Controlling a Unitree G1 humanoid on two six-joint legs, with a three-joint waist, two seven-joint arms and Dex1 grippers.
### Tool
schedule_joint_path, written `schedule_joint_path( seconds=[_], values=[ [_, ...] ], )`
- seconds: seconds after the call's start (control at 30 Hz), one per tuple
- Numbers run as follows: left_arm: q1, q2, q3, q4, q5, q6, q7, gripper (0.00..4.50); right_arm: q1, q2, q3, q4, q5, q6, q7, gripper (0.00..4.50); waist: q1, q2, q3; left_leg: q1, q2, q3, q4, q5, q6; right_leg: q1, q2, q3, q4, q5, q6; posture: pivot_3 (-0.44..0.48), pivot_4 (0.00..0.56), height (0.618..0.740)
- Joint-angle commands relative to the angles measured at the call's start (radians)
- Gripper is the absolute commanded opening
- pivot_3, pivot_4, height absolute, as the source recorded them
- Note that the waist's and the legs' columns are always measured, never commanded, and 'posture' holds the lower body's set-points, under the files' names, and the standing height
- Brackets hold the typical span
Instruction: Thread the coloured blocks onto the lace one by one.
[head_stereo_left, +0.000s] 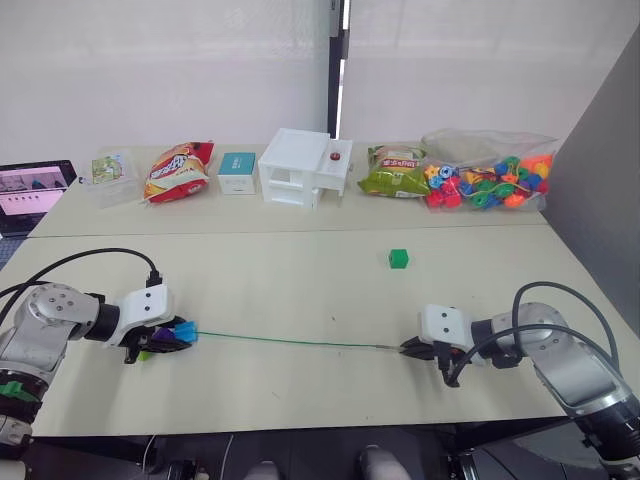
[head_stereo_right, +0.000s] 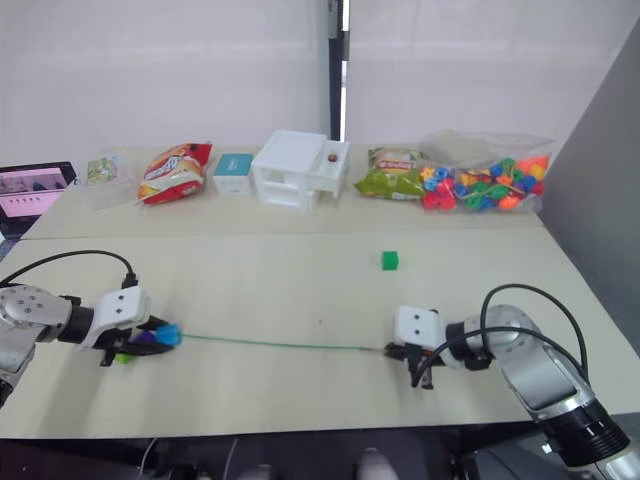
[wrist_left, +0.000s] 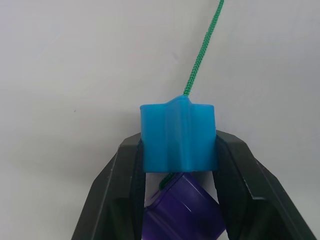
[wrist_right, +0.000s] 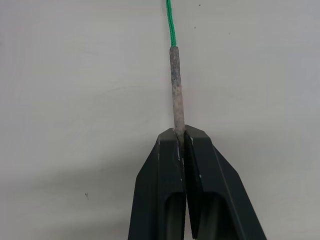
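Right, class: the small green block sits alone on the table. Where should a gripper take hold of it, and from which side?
Probably from above, closing the fingers on two opposite flat side faces of the green block. It looks like a small cube resting flat on the table, with nothing beside it to block a downward approach. Where its hole runs cannot be told, so leave that unjudged.

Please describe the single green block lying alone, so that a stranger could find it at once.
Look at the near table, right of its middle, beyond the stretched lace. There lies a small dark green block, alone on bare tabletop, touching nothing, unlike the blue block in the left gripper.
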Motion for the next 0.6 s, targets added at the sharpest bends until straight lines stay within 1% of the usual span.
schedule_joint_path(
  seconds=[0.03,0.13,0.2,0.33,0.43,0.53,0.6],
  values=[
    [0.022,0.004,0.016,-0.003,0.007,0.024,-0.007,1.38,-0.020,-0.001,-0.020,-0.012,0.009,-0.018,0.001,0.00,-0.001,0.000,0.000,0.000,0.000,0.000,0.000,0.000,0.000,0.000,0.000,0.000,0.000,0.000,0.000,0.000,0.150,0.740],
    [0.024,-0.001,0.032,-0.031,-0.020,0.058,-0.019,1.38,-0.024,0.004,-0.016,-0.011,0.008,-0.017,0.000,0.00,0.000,0.000,0.000,0.000,0.000,0.000,0.000,0.000,0.000,0.000,0.000,0.000,0.000,0.000,0.000,0.000,0.150,0.740],
    [0.018,-0.001,0.050,-0.074,-0.063,0.117,-0.037,2.43,-0.028,0.007,-0.014,-0.010,0.007,-0.015,-0.001,0.00,0.001,0.000,0.000,-0.001,0.000,0.000,0.000,0.000,0.000,0.000,0.000,0.000,0.000,0.000,0.000,0.000,0.150,0.740],
    [-0.003,-0.019,0.090,-0.194,-0.143,0.219,-0.045,3.70,-0.041,0.022,-0.007,-0.018,0.010,-0.001,-0.004,0.00,0.006,-0.001,0.000,-0.002,0.000,0.000,0.000,0.000,0.000,-0.001,0.000,0.000,0.000,0.000,0.000,0.000,0.150,0.740],
    [-0.012,-0.049,0.107,-0.290,-0.199,0.296,-0.031,3.70,-0.059,0.039,0.001,-0.028,0.014,0.018,-0.003,0.00,0.009,-0.001,0.000,-0.002,0.000,0.000,0.001,0.000,0.000,-0.001,-0.001,0.000,0.000,0.000,0.000,0.000,0.150,0.740],
    [-0.044,-0.120,0.106,-0.410,-0.272,0.408,0.015,3.70,-0.088,0.067,0.025,-0.032,0.006,0.041,-0.007,0.00,0.009,-0.001,0.000,-0.002,0.000,0.000,0.001,0.000,0.000,0.000,-0.001,0.000,0.000,0.000,0.000,0.000,0.150,0.740],
    [-0.052,-0.174,0.073,-0.487,-0.282,0.448,0.046,3.70,-0.117,0.098,0.051,-0.033,-0.003,0.065,-0.017,0.00,0.007,-0.001,0.000,-0.003,0.000,0.000,0.001,0.000,0.000,0.000,-0.001,0.000,0.000,0.000,0.000,0.000,0.150,0.740]
  ],
)
